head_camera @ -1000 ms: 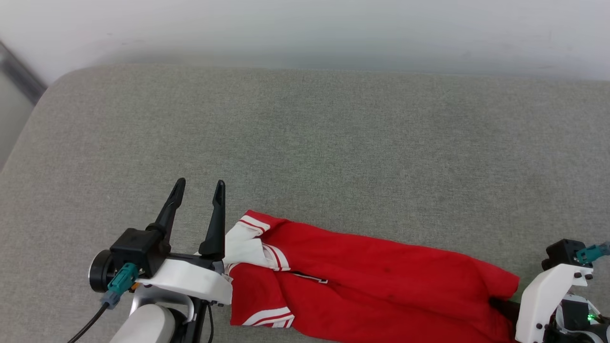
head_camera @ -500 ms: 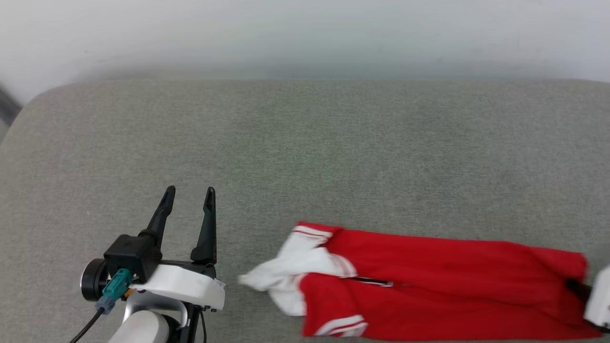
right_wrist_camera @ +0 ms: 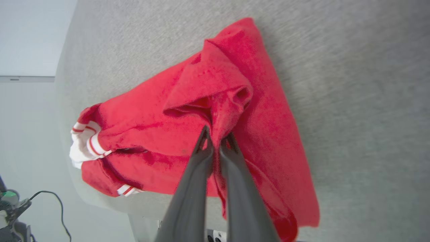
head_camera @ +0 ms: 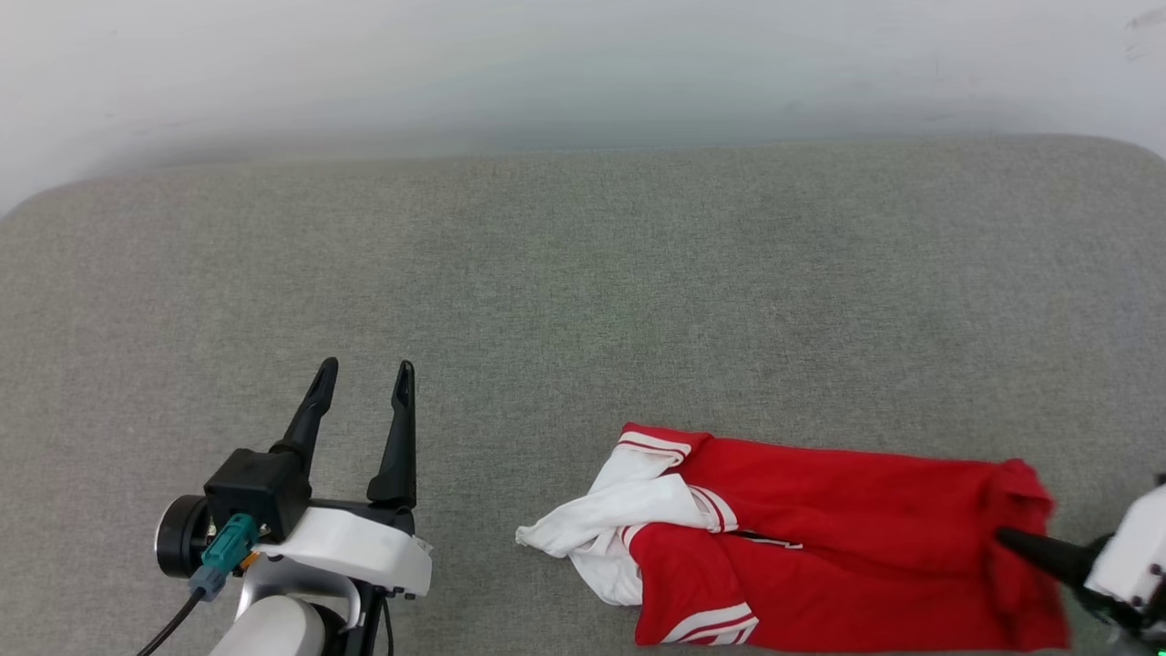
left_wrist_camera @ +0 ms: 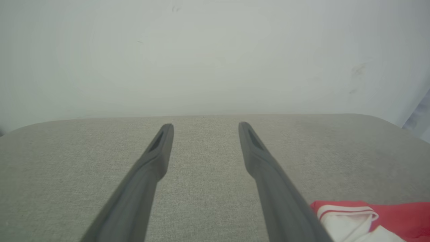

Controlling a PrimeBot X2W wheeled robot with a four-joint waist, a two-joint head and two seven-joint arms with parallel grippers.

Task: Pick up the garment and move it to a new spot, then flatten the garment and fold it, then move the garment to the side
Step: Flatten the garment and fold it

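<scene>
Soft red garment [head_camera: 847, 538] lies bunched long on the coarse grey cushion [head_camera: 583, 273], one end pinched by the right gripper [right_wrist_camera: 216, 133]; left gripper [head_camera: 364, 375] gapes wide, no longer beside its sleeve

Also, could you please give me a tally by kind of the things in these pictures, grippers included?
garment: 1
grippers: 2 (left gripper open, right gripper shut on the garment)
grey padded surface: 1
Total: 4
</scene>
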